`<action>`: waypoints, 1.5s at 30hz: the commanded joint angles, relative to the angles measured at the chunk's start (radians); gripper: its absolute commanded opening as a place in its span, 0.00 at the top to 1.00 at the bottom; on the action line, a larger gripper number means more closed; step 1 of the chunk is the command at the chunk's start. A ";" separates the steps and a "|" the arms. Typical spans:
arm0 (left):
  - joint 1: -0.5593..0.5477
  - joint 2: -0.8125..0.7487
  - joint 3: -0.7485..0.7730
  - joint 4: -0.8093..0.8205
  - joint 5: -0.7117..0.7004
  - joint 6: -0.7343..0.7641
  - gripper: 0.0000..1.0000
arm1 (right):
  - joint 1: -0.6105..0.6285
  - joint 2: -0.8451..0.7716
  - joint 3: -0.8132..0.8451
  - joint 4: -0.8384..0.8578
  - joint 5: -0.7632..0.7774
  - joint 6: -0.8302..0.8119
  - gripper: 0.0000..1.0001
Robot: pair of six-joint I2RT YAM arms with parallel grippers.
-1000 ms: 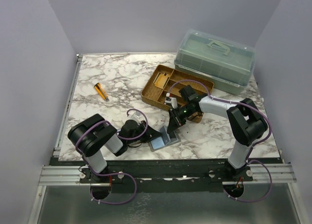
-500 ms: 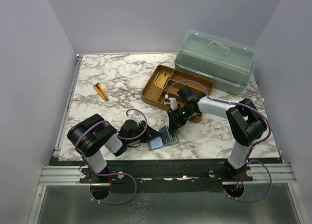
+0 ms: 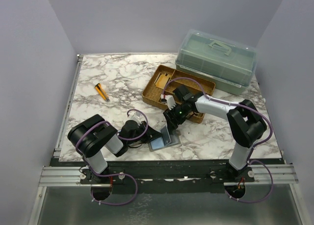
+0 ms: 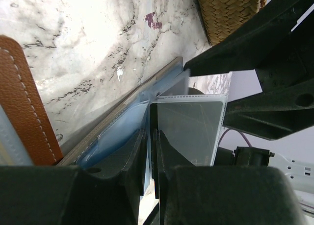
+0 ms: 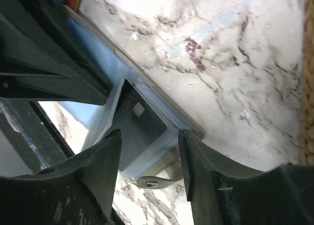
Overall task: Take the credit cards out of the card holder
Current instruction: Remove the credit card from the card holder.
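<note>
Grey-edged, with light-blue pockets: card holder (image 3: 161,140), lying open at 6 o'clock on the marble surface (image 3: 113,78), between the two arms. Its long axis appears to run from about 8 to 2 o'clock in the top view.

Left gripper (image 4: 152,137): clenched on a thin inner leaf of the card holder, pinning it from the 9 o'clock side.

Right gripper (image 5: 149,137): released, jaws apart and nothing between them, poised just over the blue pocket. A dark card (image 5: 140,123) sits in that pocket, directly beneath the gap.

Key relation: the card holder lies at about 7 o'clock from the right gripper, just beside it. The right arm is judged the one placed to draw the card, the left to hold the card holder down.

Change from a second ago: the right jaws were nearly closed and have since spread. That wrist has drifted slightly toward 11 o'clock. The left arm's hold is unchanged.
</note>
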 commanded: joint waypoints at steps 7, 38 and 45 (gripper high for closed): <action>0.005 0.015 0.000 0.000 0.018 0.027 0.82 | 0.077 -0.004 0.042 -0.045 0.163 -0.089 0.41; 0.010 0.029 -0.009 0.026 0.024 0.020 0.82 | 0.218 -0.064 0.084 -0.066 0.377 -0.184 0.57; 0.010 0.035 -0.002 0.027 0.030 0.017 0.82 | 0.216 -0.055 0.087 -0.091 0.206 -0.147 0.78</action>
